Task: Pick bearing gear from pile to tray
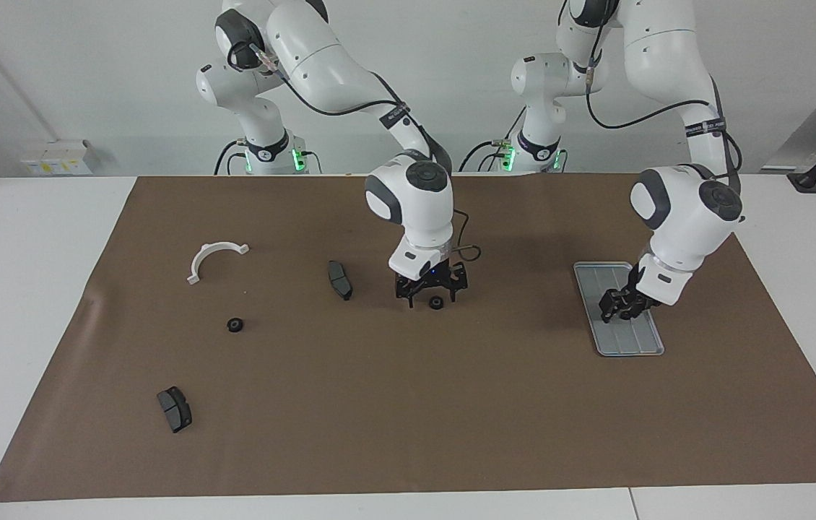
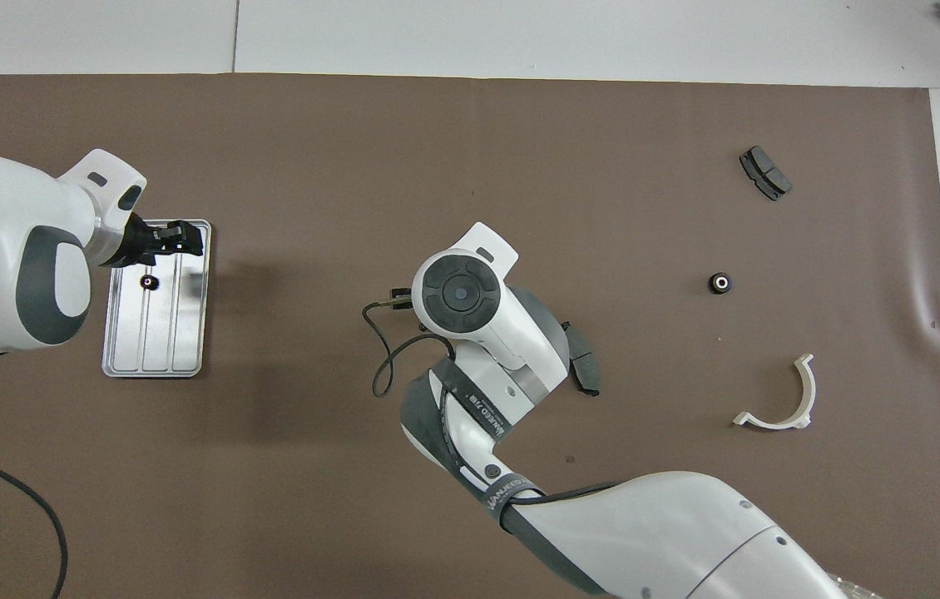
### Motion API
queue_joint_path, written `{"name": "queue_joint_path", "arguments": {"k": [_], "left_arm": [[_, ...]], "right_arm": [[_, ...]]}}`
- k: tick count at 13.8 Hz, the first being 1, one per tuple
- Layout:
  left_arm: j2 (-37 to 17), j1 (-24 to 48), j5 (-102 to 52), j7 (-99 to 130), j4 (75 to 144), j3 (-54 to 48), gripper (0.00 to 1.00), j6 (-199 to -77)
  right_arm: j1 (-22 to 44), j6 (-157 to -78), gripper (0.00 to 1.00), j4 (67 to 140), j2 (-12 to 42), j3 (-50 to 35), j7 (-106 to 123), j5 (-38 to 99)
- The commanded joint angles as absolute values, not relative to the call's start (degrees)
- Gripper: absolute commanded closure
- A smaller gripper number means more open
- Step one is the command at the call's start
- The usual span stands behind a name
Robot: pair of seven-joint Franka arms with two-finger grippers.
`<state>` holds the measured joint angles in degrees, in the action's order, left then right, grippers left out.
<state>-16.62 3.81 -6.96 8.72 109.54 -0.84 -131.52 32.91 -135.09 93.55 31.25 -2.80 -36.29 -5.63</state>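
Note:
My right gripper (image 1: 430, 290) hangs low over the middle of the brown mat, fingers spread open. A small black bearing gear (image 1: 436, 302) lies on the mat just beneath it, with nothing gripping it. In the overhead view the wrist hides both. The silver tray (image 1: 632, 339) (image 2: 179, 333) lies toward the left arm's end. My left gripper (image 1: 616, 309) (image 2: 179, 239) is open just above the tray. One gear (image 2: 149, 282) rests loose in the tray beside it. Another gear (image 1: 235, 325) (image 2: 719, 283) sits in the pile toward the right arm's end.
A dark pad (image 1: 339, 279) (image 2: 585, 370) lies close beside my right gripper. The second pad (image 1: 174, 409) (image 2: 764, 172) and the white curved bracket (image 1: 213, 256) (image 2: 786, 399) lie scattered near the pile's gear. A brown mat (image 1: 408, 404) covers the table.

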Motion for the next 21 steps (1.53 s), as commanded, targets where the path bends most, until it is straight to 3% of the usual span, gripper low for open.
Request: {"name": "queue_joint_path", "arguments": {"k": [1,4,8,15,21], "left_arm": [[-17.31,14.37,-7.74,21.57,107.06,0.17,0.28,-131.75],[-17.66,26.24,-5.82,34.85,105.83,0.35,0.28,-132.01],[-21.70,34.26,-0.09,43.15,102.04,0.35,0.27,-131.92],[-24.52,35.77,1.85,43.24,105.29,0.18,0.34,-137.89],[-24.61,35.59,1.85,43.24,108.54,0.18,0.39,-142.11]], "right_arm": [[27.70,-132.81,0.00,95.87,26.21,-3.52,-35.78,-6.42],[21.64,-132.80,0.00,101.41,20.59,-3.52,-29.73,-5.89],[13.64,-132.98,0.00,107.75,16.35,-3.69,-22.78,-5.45],[4.67,-133.86,0.00,113.98,14.77,-3.60,-6.16,-2.37],[-0.26,-141.33,0.00,120.23,14.94,-3.60,-0.27,-2.37]]}}
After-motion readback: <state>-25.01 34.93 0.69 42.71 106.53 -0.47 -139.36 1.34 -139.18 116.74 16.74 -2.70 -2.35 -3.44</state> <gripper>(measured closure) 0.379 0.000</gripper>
